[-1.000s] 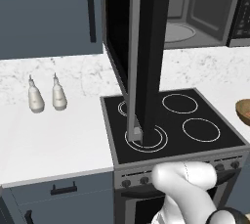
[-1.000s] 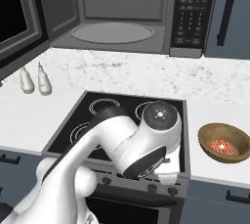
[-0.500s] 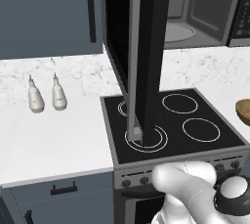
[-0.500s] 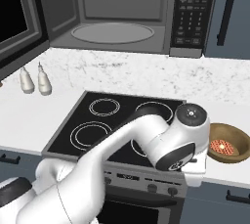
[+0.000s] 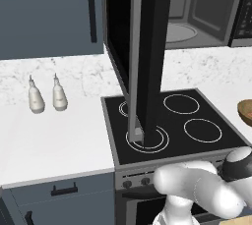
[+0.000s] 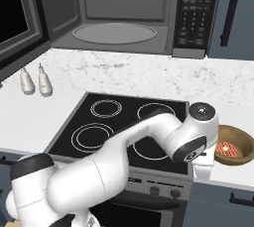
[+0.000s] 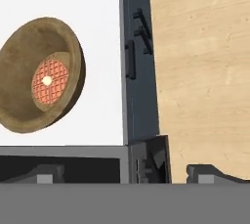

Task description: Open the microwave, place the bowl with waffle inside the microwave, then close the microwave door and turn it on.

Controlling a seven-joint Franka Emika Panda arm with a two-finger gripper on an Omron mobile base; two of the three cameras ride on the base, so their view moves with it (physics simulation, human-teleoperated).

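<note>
You can see the big black microwave [image 6: 124,18] up above the stove [image 6: 124,127], and its microwave door [image 5: 147,57] is swung wide open, so the grey inside with the round plate is ready for food. The white worktop [image 6: 149,80] holds the little brown bowl [image 6: 233,144] with the waffle [image 7: 49,81] in it, just right of the stove and near the front edge, where the arm can reach it. The fingers [image 7: 127,171] are spread as wide as they go and hold nothing, still high up and moving toward the bowl so you can grab its rim next.
</note>
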